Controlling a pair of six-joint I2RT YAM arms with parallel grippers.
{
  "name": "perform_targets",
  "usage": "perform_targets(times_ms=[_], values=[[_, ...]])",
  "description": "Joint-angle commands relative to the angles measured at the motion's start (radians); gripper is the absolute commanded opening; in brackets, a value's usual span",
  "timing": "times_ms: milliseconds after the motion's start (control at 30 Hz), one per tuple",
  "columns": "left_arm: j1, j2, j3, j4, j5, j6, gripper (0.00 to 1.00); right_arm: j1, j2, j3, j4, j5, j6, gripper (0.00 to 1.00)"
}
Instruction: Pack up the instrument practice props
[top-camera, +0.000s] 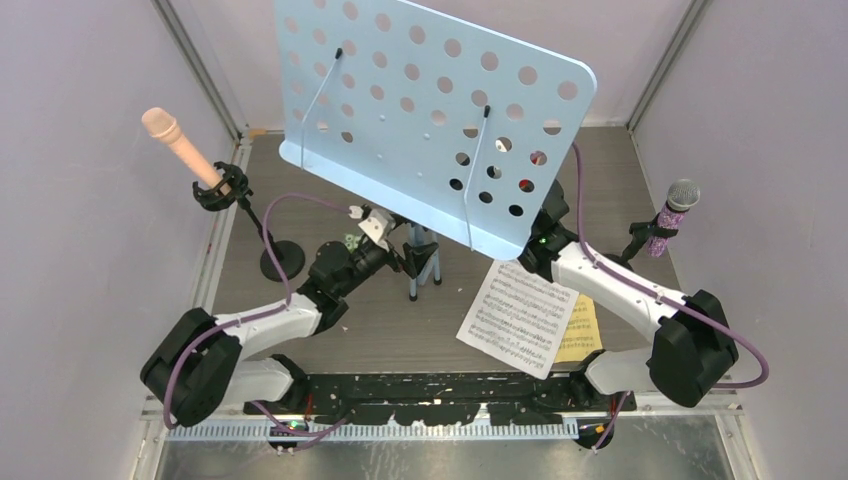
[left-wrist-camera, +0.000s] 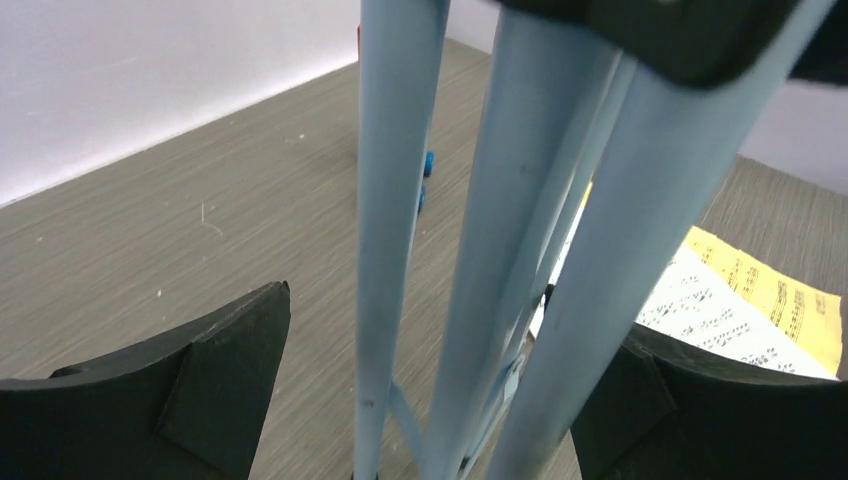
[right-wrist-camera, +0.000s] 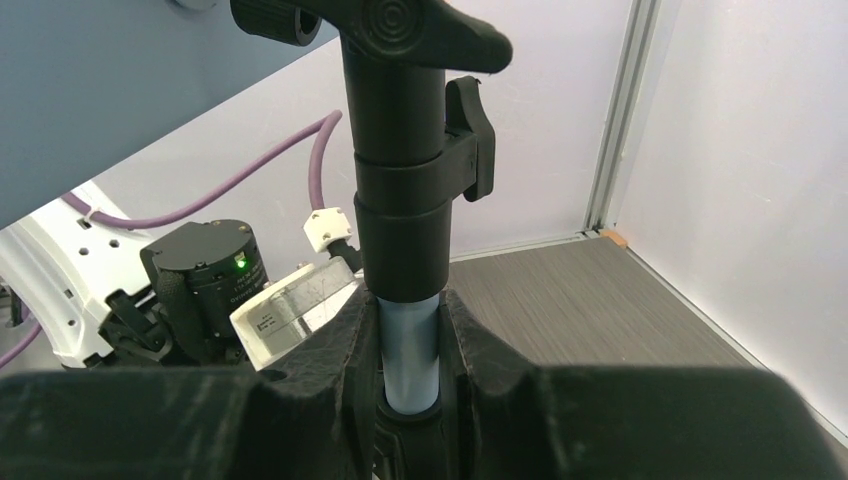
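I judge the step in hand to be taking down the music rack (top-camera: 430, 110), which stands at the table (top-camera: 300, 165) centre with its plate tilted toward 12 o'clock. My right gripper (right-wrist-camera: 410, 320) is clamped on the pale-blue pole (right-wrist-camera: 408, 380) just under the black collar clamp (right-wrist-camera: 405, 230). My left gripper (left-wrist-camera: 445, 330) has its fingers apart, straddling the gathered tripod legs (left-wrist-camera: 385, 250) without pinching them. Nothing else looks packed. The peach microphone (top-camera: 175, 140) sits in its holder (top-camera: 215, 190) at 9 o'clock and the purple microphone (top-camera: 670, 220) stands at 3 o'clock. The 2 score sheets (top-camera: 520, 315) lie flat at 5 o'clock. Next I would close the left fingers on the legs. The 2 arms must then move together, because the rack looks top-heavy.
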Motion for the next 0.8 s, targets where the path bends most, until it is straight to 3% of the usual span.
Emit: perform_targets(times_ms=[0,333,400,533,633,767], values=[[0.000,0.054,0.068,0.180,0.015,-0.026,1.00,0.016,-0.012,-0.023,-0.085,0.017,0.042,0.01],[-0.001,0.214,0.146,0.273,0.074,-0.074,0.99,0.037,-0.023,-0.036,-0.102,0.043,0.039,0.00],[-0.001,0.224,0.141,0.275,0.090,-0.078,0.85,0.037,-0.031,-0.038,-0.111,0.053,0.040,0.01],[0.000,0.231,0.121,0.277,0.109,-0.089,0.43,0.038,-0.051,-0.043,-0.130,0.113,0.042,0.00],[0.001,0.214,0.107,0.272,0.118,-0.101,0.02,0.038,-0.073,-0.054,-0.140,0.195,0.044,0.00],[0.000,0.156,0.083,0.236,0.129,-0.100,0.00,0.039,-0.092,-0.054,-0.178,0.287,0.036,0.01]])
